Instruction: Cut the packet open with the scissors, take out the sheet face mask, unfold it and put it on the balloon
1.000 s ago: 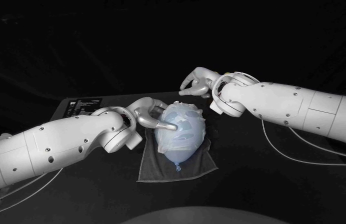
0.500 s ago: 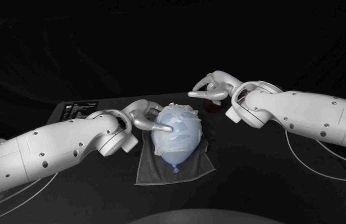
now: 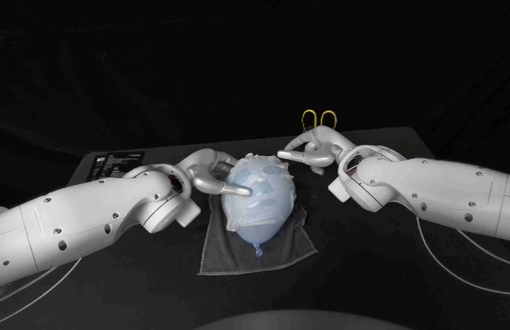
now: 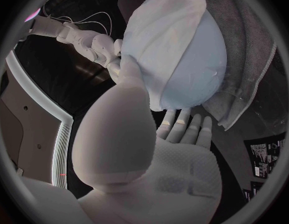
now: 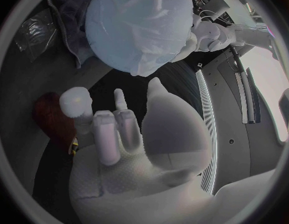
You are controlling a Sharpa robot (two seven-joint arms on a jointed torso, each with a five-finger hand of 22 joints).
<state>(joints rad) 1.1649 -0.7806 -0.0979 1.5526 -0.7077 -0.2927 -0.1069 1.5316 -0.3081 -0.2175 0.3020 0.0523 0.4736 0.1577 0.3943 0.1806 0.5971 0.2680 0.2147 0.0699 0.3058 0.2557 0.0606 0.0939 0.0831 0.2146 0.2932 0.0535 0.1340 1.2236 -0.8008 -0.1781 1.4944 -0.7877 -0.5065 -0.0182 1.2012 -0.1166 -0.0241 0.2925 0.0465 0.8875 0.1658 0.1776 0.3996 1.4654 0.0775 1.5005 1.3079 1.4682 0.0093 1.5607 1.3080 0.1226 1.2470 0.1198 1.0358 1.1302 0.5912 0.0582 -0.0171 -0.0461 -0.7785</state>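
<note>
**Masked balloon lies on the cloth, knot end toward the robot**

We see the balloon [image 3: 259, 234] lying on its side in the middle of the black table [image 3: 361, 286], on a dark grey cloth [image 3: 281, 250]. It is pale blue, smooth and half see-through, shaped like an egg that narrows to a small knot. Its long axis runs from the far side toward the robot. The round end points away, and the knot points at the robot and lies over the cloth.

The sheet face mask [image 3: 264, 190] is a thin white sheet, wet-looking and creased. It clings to the round end and reaches past the balloon's middle. Its far edge sticks up in small points, and darker patches show in it. The cloth is a soft woven rectangle laid lengthwise the same way as the balloon.

The left hand [image 3: 213, 171] is at the balloon's left side. One digit presses on the mask-covered flank, while the other fingers [image 4: 184, 127] lie straight and side by side; it holds the balloon between thumb and fingers. The right hand [image 3: 310, 152] hovers near the far right of the round end without touching it, fingers loosely bent and apart, with nothing in them.

Behind the right hand, the two yellow loop handles of the scissors [image 3: 319, 120] stand upright; the blades are hidden. A piece of clear crinkled film [image 5: 32, 35] lies just beside the cloth.
</note>
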